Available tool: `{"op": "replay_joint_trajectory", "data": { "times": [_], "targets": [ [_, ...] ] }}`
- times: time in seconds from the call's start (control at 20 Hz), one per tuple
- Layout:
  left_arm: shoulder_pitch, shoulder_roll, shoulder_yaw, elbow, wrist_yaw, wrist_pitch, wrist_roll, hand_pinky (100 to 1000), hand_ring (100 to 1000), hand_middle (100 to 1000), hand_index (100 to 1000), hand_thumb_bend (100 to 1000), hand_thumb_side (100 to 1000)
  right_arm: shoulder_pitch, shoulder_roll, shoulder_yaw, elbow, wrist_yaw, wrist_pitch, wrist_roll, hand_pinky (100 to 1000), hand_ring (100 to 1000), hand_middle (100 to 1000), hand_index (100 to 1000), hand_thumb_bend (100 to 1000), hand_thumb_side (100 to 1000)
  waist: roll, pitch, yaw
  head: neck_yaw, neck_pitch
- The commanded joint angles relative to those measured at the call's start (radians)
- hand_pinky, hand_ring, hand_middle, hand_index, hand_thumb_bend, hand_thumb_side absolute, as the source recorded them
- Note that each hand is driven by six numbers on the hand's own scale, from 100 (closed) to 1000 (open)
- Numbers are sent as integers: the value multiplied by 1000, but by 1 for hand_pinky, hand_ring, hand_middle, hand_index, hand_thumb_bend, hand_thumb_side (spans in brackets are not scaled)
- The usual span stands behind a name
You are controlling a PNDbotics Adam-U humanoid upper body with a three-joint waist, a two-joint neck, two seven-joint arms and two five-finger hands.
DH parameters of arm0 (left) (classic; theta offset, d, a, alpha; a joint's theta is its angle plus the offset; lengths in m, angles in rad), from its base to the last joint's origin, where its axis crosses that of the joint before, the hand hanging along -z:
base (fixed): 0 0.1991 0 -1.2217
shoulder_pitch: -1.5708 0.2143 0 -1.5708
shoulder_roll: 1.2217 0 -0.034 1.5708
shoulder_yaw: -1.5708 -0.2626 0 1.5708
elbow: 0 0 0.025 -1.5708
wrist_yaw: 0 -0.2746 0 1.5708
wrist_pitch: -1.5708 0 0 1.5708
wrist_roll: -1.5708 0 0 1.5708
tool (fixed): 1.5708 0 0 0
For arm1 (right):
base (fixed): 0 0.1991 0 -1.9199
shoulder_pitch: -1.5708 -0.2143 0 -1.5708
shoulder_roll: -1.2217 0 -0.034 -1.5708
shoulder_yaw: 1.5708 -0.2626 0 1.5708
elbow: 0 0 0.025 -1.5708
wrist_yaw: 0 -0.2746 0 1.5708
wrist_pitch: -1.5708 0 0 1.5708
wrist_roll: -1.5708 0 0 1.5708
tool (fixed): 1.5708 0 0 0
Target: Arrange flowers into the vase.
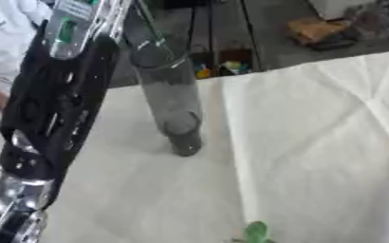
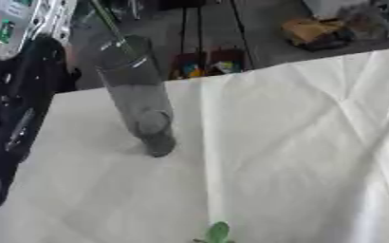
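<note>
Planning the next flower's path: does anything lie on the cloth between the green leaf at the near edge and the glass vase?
Nothing visible does. Between the green leaf and the vase lies only bare white cloth. The left arm runs beside the vase, left of that path.

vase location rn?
The clear vase stands upright on the white cloth, left of centre, beside the robot's left arm.

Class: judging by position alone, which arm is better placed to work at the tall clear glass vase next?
Probably the left: the black left arm stands beside the tall clear glass vase; no right arm shows.
</note>
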Motion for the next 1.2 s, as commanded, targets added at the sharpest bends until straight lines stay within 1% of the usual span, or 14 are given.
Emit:
{"op": "replay_joint_trajectory", "data": {
  "times": [0.05, 0.25, 0.5, 0.75, 0.95, 1.1, 1.15, 1.2],
  "targets": [
    [-11, 18, -2, -8, -12, 85, 76, 100, 100, 100, 100, 593, 225, -11, -17, -6, -18, -6, -2, 4, 670, 782, 577, 828, 100, 1000, -10, -16, 2, 4, -11],
    [0, 16, -7, -9, -19, 93, 76, 100, 100, 100, 100, 593, 230, -13, -16, -7, -18, -7, -3, 4, 670, 782, 577, 828, 100, 1000, -12, -14, 1, 4, -14],
    [9, 13, -12, -2, -36, 118, 76, 100, 100, 100, 100, 603, 292, -13, -14, -8, -18, -8, -1, 5, 669, 782, 577, 828, 100, 1000, -14, -14, 4, 1, -16],
    [15, 6, -11, 0, -47, 149, 76, 100, 100, 100, 100, 598, 316, -13, -12, -8, -18, -10, 2, 3, 669, 782, 574, 829, 100, 1000, -16, -15, 9, 0, -19],
    [17, 6, -15, -4, -52, 163, 76, 100, 100, 100, 100, 570, 335, -14, -11, -8, -18, -11, 2, 2, 668, 782, 573, 829, 100, 1000, -17, -17, 11, -2, -22],
    [18, 7, -19, -9, -61, 174, 76, 100, 100, 100, 100, 556, 378, -14, -10, -8, -18, -12, 4, 3, 668, 782, 573, 828, 100, 1000, -17, -19, 13, -4, -23],
    [18, 7, -20, -10, -64, 178, 76, 100, 114, 100, 100, 554, 388, -14, -10, -8, -18, -12, 4, 3, 668, 782, 574, 828, 100, 1000, -16, -20, 13, -4, -23],
    [19, 7, -20, -12, -67, 181, 76, 100, 172, 100, 100, 549, 409, -14, -10, -8, -18, -12, 4, 3, 668, 782, 574, 828, 100, 1000, -16, -20, 13, -4, -23]
  ]
}}
